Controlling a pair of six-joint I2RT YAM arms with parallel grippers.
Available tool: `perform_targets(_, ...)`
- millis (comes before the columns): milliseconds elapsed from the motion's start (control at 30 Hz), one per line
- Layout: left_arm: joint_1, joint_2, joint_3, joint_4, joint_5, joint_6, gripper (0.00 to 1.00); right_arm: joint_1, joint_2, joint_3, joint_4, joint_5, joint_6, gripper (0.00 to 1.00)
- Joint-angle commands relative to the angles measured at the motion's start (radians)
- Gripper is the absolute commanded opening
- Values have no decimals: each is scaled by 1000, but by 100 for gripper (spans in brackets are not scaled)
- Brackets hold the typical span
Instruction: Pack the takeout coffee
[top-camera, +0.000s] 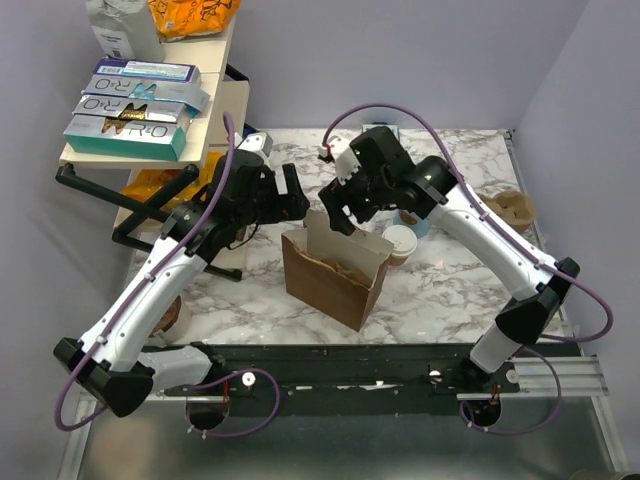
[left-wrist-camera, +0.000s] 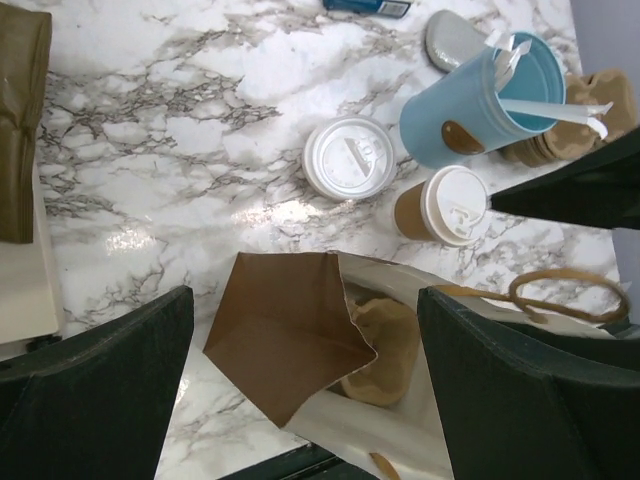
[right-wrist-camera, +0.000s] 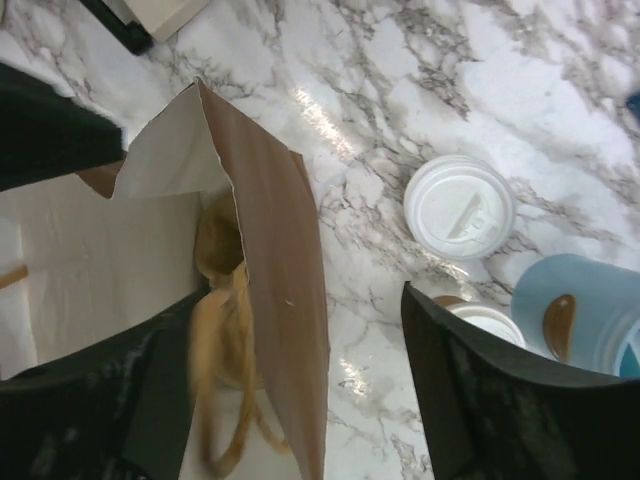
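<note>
The takeout coffee, a tan paper cup (left-wrist-camera: 445, 205) with a white lid, stands on the marble beside the blue mug (left-wrist-camera: 480, 100). In the right wrist view the cup (right-wrist-camera: 485, 318) is half hidden behind my right finger. A second round white lid (left-wrist-camera: 349, 157) sits close by, also in the right wrist view (right-wrist-camera: 458, 207); I cannot tell if a cup is under it. An open brown paper bag (top-camera: 330, 270) stands mid-table with a pulp carrier (left-wrist-camera: 390, 340) inside. My left gripper (left-wrist-camera: 310, 390) is open over the bag's mouth. My right gripper (right-wrist-camera: 300, 400) is open astride the bag's wall (right-wrist-camera: 275, 270).
A white-lidded cup (top-camera: 400, 242) shows right of the bag from above. More brown pulp pieces (top-camera: 515, 207) lie at the far right. A shelf with boxes (top-camera: 135, 110) stands at the back left. A blue packet (left-wrist-camera: 365, 5) lies at the far edge.
</note>
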Motion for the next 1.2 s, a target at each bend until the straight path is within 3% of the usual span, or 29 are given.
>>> perform_targets(0,28,47,11,31,146,54,99,3,-128,-25,25,105,24,86)
perform_targets(100,32,61,-15,62,226,79,99,3,-191,-62,63,75,64,89)
perform_targets(233,30,64,-57,62,245,78,98,3,-301,-137,126,-148,112,88)
perform_targets(333,30,66,-81,57,234,76,85,6,-332,-183,175,-294,95,70)
perform_targets(367,30,67,-84,49,231,73,81,15,-332,-201,186,-342,96,56)
perform_targets(433,30,66,-88,51,236,67,67,32,-318,-204,177,-341,89,47)
perform_targets(467,30,66,-93,51,236,67,61,53,-295,-203,165,-306,89,38)
perform_targets(500,30,66,-93,49,239,67,50,63,-281,-203,160,-290,45,36)
perform_targets(600,30,58,-94,52,249,64,35,96,-210,-207,139,-228,0,30)
perform_targets(767,30,46,-110,71,260,65,18,104,-119,-232,156,-131,-75,23)
perform_targets(900,30,46,-107,60,237,58,0,103,-64,-241,120,-155,-121,20)
perform_targets(1167,32,29,-110,30,145,35,0,103,-105,-427,113,-141,-163,16)
